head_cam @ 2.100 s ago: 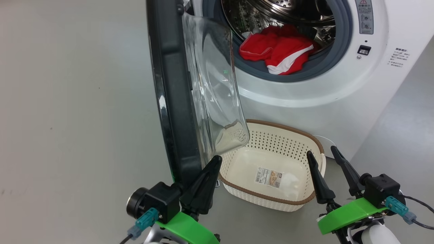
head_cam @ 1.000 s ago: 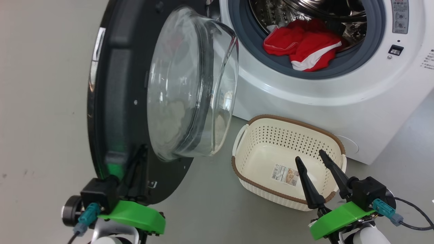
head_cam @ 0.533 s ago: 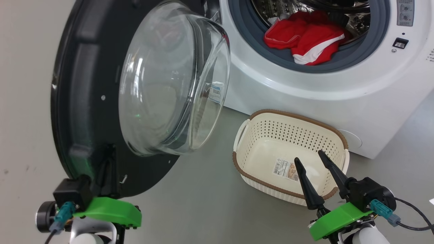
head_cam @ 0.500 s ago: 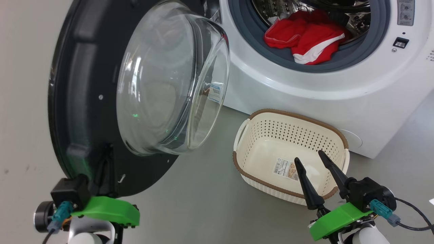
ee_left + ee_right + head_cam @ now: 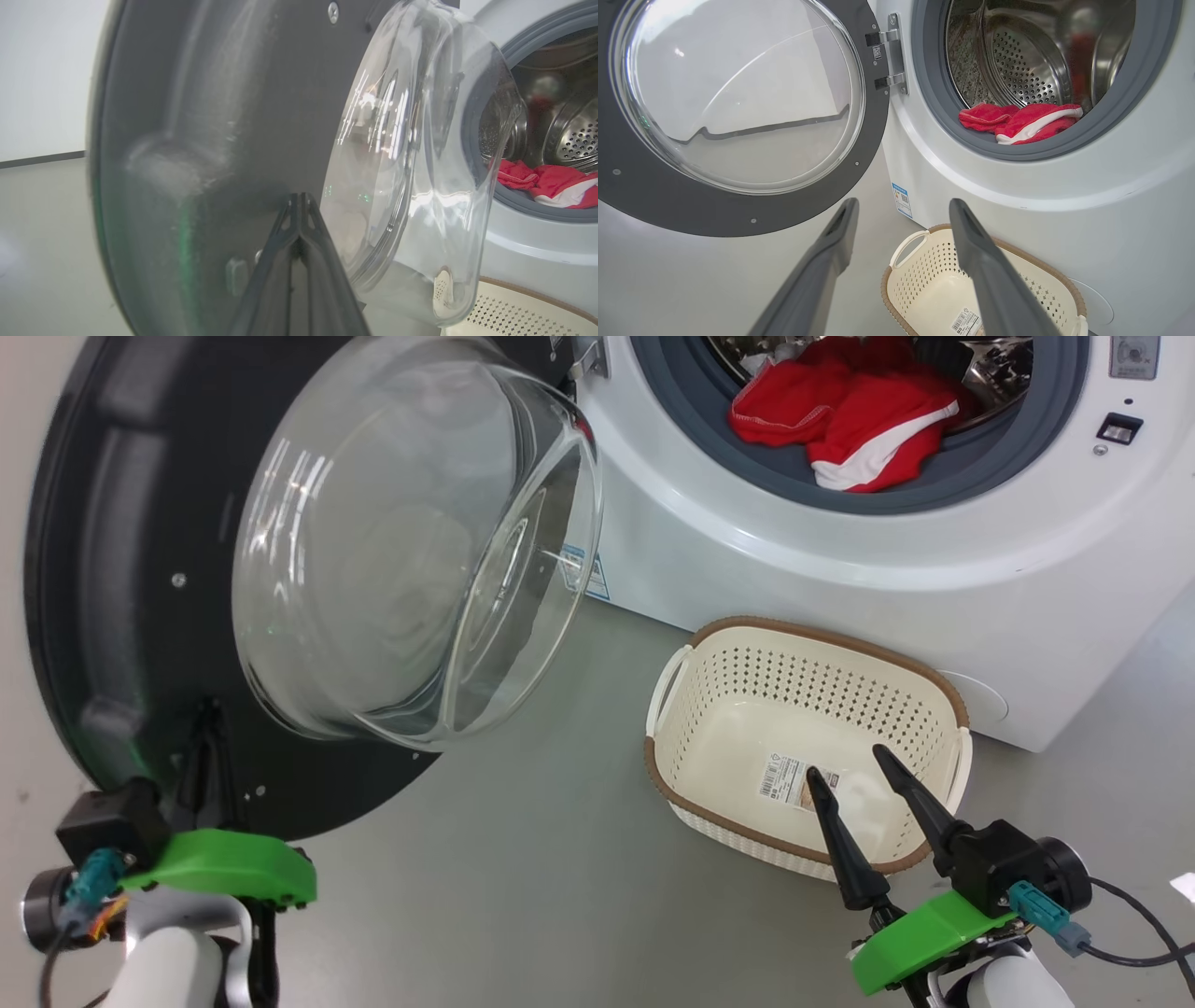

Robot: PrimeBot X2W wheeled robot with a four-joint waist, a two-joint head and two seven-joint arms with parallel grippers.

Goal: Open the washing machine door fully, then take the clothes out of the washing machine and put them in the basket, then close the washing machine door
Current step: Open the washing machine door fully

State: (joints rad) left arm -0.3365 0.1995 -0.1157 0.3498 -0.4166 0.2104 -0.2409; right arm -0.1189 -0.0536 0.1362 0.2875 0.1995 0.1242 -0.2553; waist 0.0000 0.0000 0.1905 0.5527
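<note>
Dark tapered fingers parted, the right gripper [image 5: 845, 763] hangs over the perforated cream basket [image 5: 812, 683]. The left gripper [image 5: 299, 205], fingers pinched together, seems to touch the open washing machine door [image 5: 93, 569], black-rimmed around bulging glass. Beyond, crumpled red clothes [image 5: 840, 411] lie in the steel drum [image 5: 1017, 60].

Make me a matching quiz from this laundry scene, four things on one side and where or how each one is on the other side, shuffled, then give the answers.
Things
1. washing machine door
2. clothes
3. basket
4. right gripper

States
A. fingers apart
B. holds only a paper label
C. swung wide open
D. lying inside the washing machine

Pairs: 1-C, 2-D, 3-B, 4-A
</note>
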